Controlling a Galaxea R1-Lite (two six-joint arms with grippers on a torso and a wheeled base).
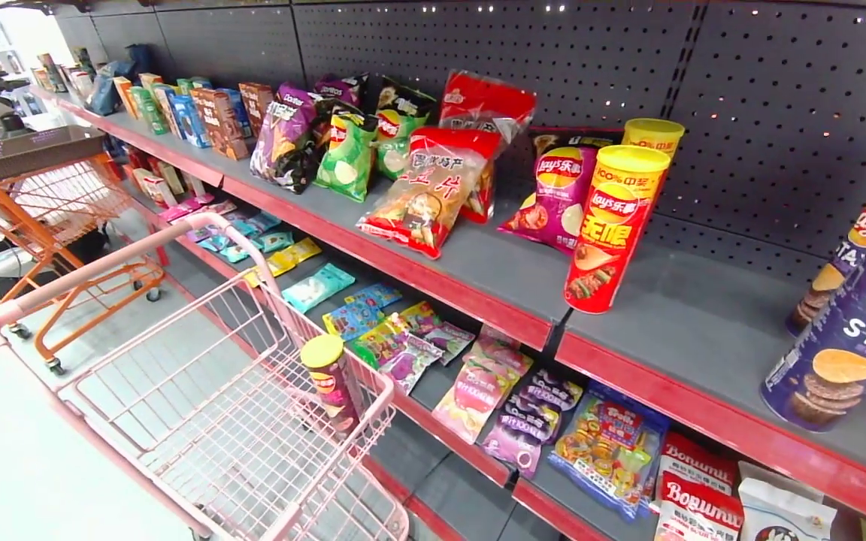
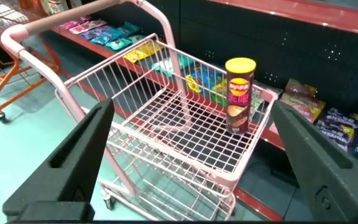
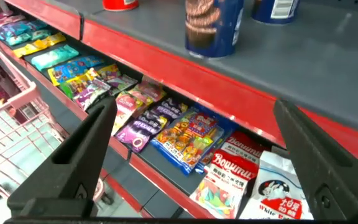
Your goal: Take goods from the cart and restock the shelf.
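Observation:
A pink wire cart (image 1: 200,406) stands in front of the shelf, and one chip can with a yellow lid (image 1: 331,383) stands upright in its corner nearest the shelf. The left wrist view shows that can (image 2: 239,94) in the cart (image 2: 185,134), with my left gripper (image 2: 194,165) open and held level back from the cart, some way from the can. My right gripper (image 3: 194,162) is open and empty, in front of the lower shelf's snack packets (image 3: 185,134). On the upper shelf (image 1: 673,315) stand two red-and-yellow chip cans (image 1: 613,225) and blue cans (image 1: 850,338).
Chip bags (image 1: 433,188) and boxes (image 1: 200,113) fill the upper shelf's left part. A bare stretch lies between the red cans and the blue cans. An orange cart (image 1: 49,203) stands farther down the aisle on the left. Flat candy packets (image 1: 373,330) line the lower shelf.

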